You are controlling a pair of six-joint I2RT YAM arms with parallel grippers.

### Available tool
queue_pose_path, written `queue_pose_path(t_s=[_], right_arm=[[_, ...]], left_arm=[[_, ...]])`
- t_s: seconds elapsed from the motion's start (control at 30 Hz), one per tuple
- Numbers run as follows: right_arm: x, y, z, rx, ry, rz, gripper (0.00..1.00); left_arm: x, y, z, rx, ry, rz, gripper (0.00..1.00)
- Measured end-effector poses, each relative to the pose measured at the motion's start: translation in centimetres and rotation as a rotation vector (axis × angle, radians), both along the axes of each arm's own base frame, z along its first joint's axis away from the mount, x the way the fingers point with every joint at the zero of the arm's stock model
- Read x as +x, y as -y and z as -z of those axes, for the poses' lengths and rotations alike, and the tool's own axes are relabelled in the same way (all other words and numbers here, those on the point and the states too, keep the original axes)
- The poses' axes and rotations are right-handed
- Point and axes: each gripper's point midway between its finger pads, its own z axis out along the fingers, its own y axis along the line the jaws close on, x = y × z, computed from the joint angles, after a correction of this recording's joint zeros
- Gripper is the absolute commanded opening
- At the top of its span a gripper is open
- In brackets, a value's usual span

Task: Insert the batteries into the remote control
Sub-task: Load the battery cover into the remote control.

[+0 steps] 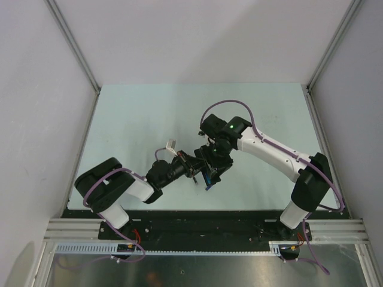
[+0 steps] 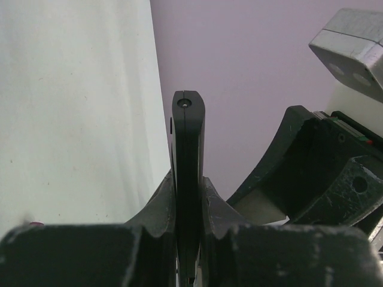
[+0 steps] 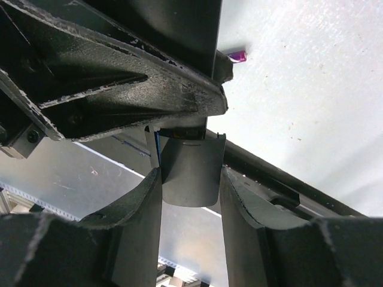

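- Overhead, the two arms meet near the middle of the bench (image 1: 143, 113). Their bodies cover what they carry, and only a blue sliver (image 1: 207, 179) and a small dark stick show beneath them, too small to identify.
- The left end effector (image 2: 188, 185) is fully closed on the remote control (image 2: 188, 137), which stands out beyond its fingers.
- The right end effector (image 3: 191, 179) is partly closed, its fingers pressing both sides of a grey curved piece (image 3: 190, 161) just under the left fingers. Whether this piece belongs to the remote cannot be told.
- One battery (image 3: 237, 56) lies on the bench. Only its purple-red end shows, the rest hidden behind the left end effector.
- The remote is slim and black, seen edge-on, with a seam along its narrow side and a small round recess near the free end.
- The end effectors nearly touch each other and sit well apart from the walls (image 1: 42, 89) and the bench's far edge.
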Motion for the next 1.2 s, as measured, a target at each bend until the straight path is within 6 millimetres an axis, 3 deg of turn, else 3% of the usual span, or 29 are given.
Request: queue_pose_path(t_s=[1.2], right_arm=[[-0.5,-1.5,1.1,0.014,-0.06,0.012,0.0]], left_arm=[[0.1,-0.4,0.7,0.037,0.006,-0.028,0.0]])
